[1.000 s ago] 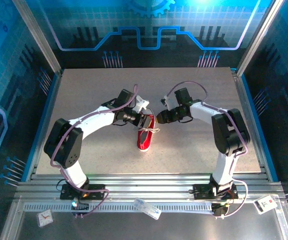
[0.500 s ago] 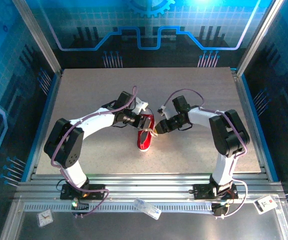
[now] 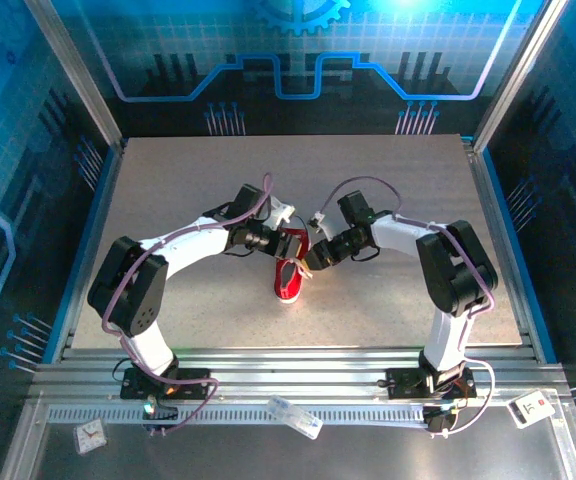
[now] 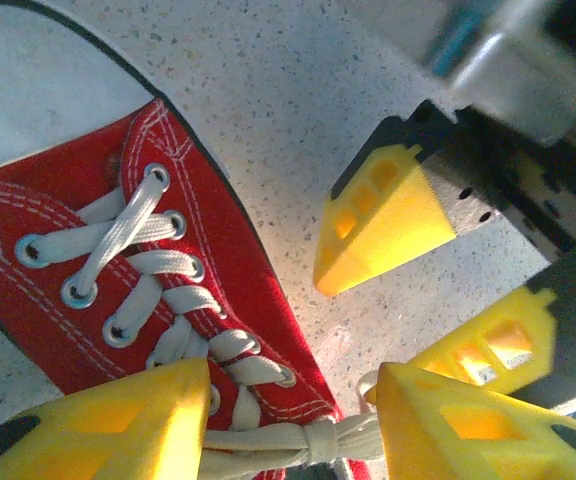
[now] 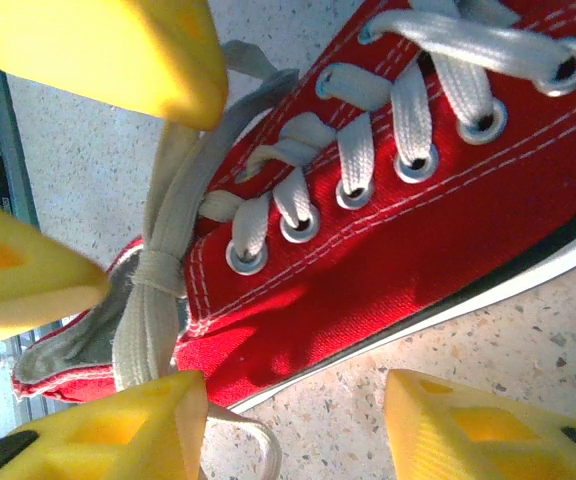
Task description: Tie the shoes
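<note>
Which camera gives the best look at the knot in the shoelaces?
The right wrist view: the knot sits close and clear at the shoe opening. The left wrist view catches it at its bottom edge. In the top view it is too small to see.

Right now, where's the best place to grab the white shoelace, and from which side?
Probably the loose doubled stretch of the white shoelace just past its knot, near the red sneaker's heel opening. Come from above, one finger each side: that stretch seems to run free, while the crossed parts lie tight through the eyelets.
</note>
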{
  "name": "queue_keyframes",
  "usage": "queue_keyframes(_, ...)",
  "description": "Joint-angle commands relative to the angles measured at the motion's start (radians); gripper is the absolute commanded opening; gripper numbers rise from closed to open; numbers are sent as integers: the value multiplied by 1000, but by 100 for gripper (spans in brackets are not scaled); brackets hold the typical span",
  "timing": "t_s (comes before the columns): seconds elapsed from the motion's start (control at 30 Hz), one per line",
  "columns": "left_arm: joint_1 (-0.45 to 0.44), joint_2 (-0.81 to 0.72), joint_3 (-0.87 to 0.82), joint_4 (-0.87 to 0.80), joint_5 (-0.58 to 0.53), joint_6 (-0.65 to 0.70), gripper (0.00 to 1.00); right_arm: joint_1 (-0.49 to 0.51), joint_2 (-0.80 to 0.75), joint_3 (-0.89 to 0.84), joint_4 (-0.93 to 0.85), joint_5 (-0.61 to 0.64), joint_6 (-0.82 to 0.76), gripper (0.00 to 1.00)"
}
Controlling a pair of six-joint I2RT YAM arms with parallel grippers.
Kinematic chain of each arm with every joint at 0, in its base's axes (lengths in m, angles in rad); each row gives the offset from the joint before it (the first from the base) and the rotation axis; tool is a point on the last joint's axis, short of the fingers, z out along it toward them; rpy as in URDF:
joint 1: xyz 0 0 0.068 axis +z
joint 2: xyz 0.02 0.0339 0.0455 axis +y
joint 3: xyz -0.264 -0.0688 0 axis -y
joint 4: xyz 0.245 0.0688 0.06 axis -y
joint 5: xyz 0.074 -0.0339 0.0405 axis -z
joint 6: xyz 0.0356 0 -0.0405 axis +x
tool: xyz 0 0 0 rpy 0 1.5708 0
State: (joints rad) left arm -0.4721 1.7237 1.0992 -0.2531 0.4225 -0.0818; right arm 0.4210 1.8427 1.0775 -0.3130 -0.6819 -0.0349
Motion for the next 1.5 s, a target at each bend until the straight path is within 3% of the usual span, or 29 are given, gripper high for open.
queue_keyframes(0.0, 13, -9, -17, 11, 6, -27, 47, 11, -66, -20, 2, -22, -22, 50)
queue_keyframes(0.37, 23, -4, -25, 18, 17, -40, 47, 34, -27, 19, -22, -19, -42, 50)
queue_keyframes(0.57, 27, -4, -30, 18, 19, -41, 47, 38, 5, 36, -38, 5, -43, 44)
queue_keyframes(0.83, 27, -10, -39, 19, 19, -42, 47, -17, -93, -26, 27, -11, 26, 51)
queue_keyframes(1.0, 27, -6, -40, 21, 22, -42, 47, -45, -125, -27, -12, 33, -27, 50)
queue_keyframes(1.47, 28, -5, -48, 25, 27, -50, 47, 52, 30, 117, -161, 120, -115, 43)
